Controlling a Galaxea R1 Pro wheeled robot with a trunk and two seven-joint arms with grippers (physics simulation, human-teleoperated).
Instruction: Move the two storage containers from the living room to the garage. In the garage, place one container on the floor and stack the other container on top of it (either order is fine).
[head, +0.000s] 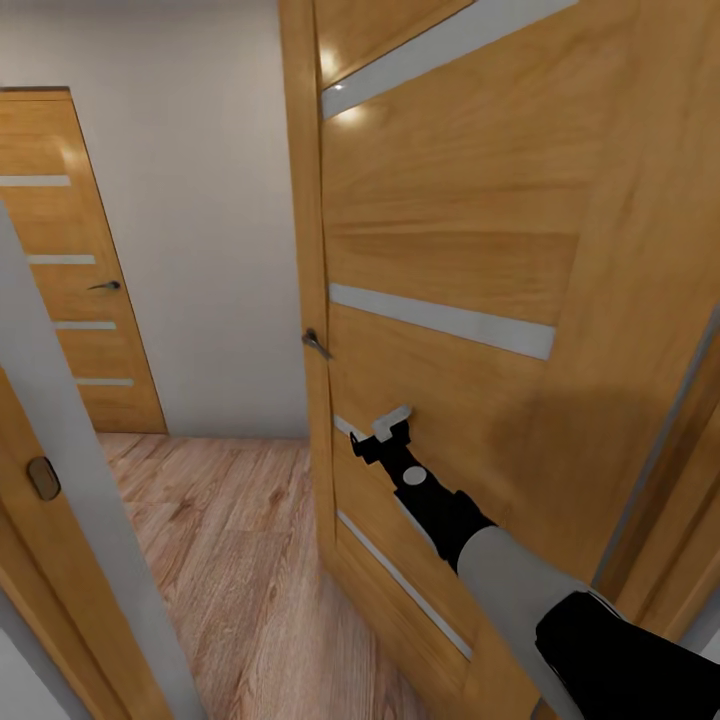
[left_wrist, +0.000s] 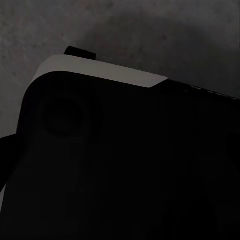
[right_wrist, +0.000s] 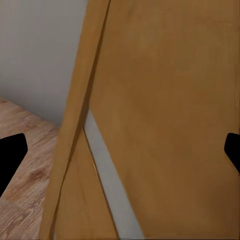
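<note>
**Pushing the door wide on the way through**

The right pincer (head: 392, 425) presses at the half-open wooden door (head: 450, 330), released, its fingertips (right_wrist: 11, 155) spread either side of the panel. Best, I judge, to keep pushing near the free edge below the handle (head: 316, 343) — then roll through squarely. No containers show here. The head and right wrist views give the plank floor, the head view alone the far closed door (head: 75, 280); the left wrist view shows dark housing, its pincer's state I cannot tell.
</note>
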